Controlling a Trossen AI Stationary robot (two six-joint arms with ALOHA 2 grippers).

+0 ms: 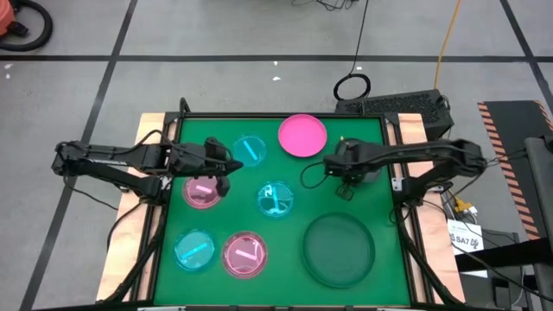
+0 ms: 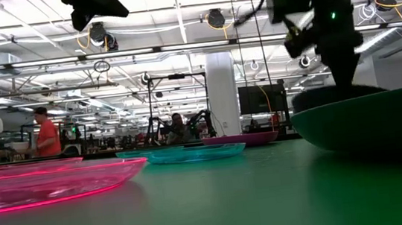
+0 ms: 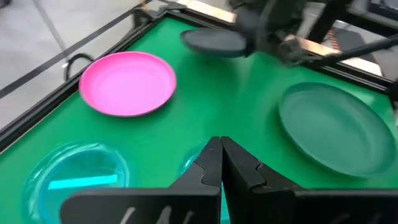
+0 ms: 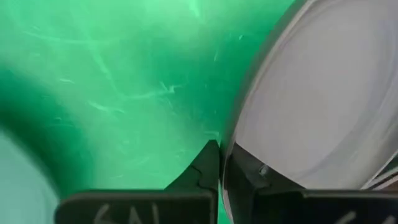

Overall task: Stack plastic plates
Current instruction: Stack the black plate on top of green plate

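Note:
The plastic plates lie on the green mat: an opaque pink one [image 1: 302,135] at the far edge, translucent cyan ones [image 1: 249,149] [image 1: 276,199] [image 1: 194,250], translucent pink ones [image 1: 203,191] [image 1: 244,255], and a large dark one [image 1: 339,250] at the near right. A smaller black plate [image 3: 214,42] hangs under my right gripper [image 4: 221,149], which is shut on it right of the opaque pink plate. My left gripper [image 3: 221,146] hovers shut and empty over the mat's left half [image 1: 226,164]. My right gripper pinches the black plate's rim [image 4: 235,138] between its two fingers, one on the plate's inner side and one outside. The fingers come from above, pointing down. The plate is lifted clear of the mat and lies about level beside the fingers [image 3: 261,37].
A raised frame [image 1: 285,115] runs around the green mat. Bare mat [image 1: 346,207] lies between the right gripper and the large dark plate. Cables and a black box [image 1: 406,105] lie beyond the far right corner. People show in the room behind the table [image 2: 46,132].

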